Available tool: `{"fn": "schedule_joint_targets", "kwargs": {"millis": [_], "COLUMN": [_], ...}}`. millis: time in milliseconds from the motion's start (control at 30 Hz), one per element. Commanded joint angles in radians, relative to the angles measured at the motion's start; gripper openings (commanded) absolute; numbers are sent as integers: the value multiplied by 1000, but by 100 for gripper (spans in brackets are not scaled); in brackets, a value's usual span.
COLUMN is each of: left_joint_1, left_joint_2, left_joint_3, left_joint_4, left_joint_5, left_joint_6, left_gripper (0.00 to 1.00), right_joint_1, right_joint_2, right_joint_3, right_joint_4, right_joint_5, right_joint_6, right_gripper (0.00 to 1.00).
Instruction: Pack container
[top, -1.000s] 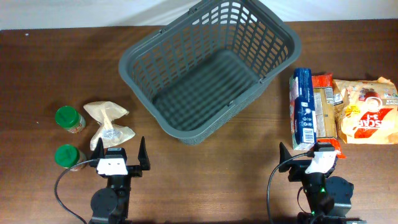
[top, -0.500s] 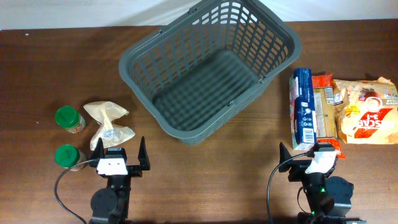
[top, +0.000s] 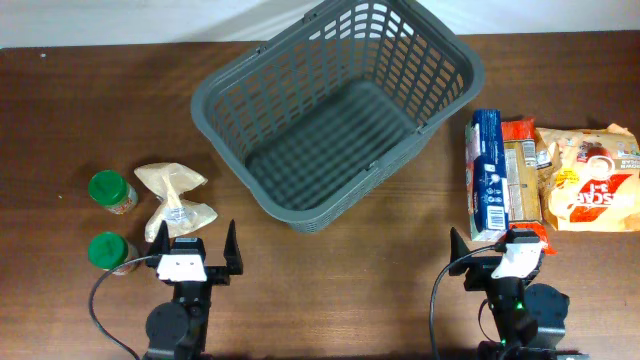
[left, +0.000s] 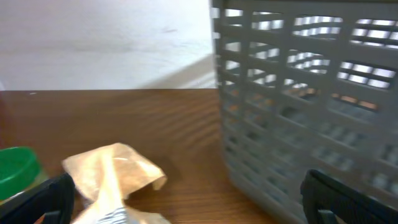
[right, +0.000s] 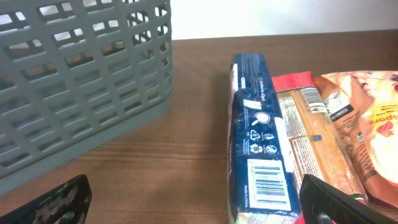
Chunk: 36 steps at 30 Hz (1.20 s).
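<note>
Two sets spread wide: left jaws near tan bag (top: 175, 200), right jaws near blue packet (top: 487, 175); container (top: 275, 95) between on desk (top: 330, 290).

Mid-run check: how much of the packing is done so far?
Nothing is packed: the large dark grey plastic basket is empty. Nothing is in hand either; the left gripper and right gripper are open at the near edge. Left to pack: two green-lidded jars and a crumpled tan bag on the left; a blue carton, a red-and-tan packet and an orange bag on the right.
</note>
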Motion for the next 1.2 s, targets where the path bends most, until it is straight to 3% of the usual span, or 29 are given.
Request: {"fn": "schedule_joint_targets", "kwargs": {"millis": [0,233,433,667,700,900,1033,1167], "left_joint_1": [-4,-4,-4,-4,-4,-4,-4,-4], "left_joint_2": [-10,0,113,387,488,850,1006,1073], "left_joint_3": [11,156,381,750,882,1345,1559,1674], "left_joint_4": [3,-87,-293,-421,-491,-793,-944,-1029], "left_joint_5": [178,223,149,89,89,93,119,144], "left_joint_6": [-10,-9,-9,-9,-9,34,32,16], "left_gripper": [99,99,99,99,99,99,99,99], "right_joint_1": [-5,-5,-5,-5,-5,-5,-5,-5], "right_joint_2": [-11,-8,103,460,583,1018,1195,1297], "right_joint_3": [-6,53,303,785,945,1529,1797,1918], "right_joint_4": [41,14,-212,-481,-570,-898,-1089,-1195], "right_joint_5": [17,-188,-195,-64,-49,-37,-140,-270], "right_joint_6": [2,0,-90,-101,-101,-96,-93,-93], "right_gripper": [99,99,99,99,99,99,99,99]}}
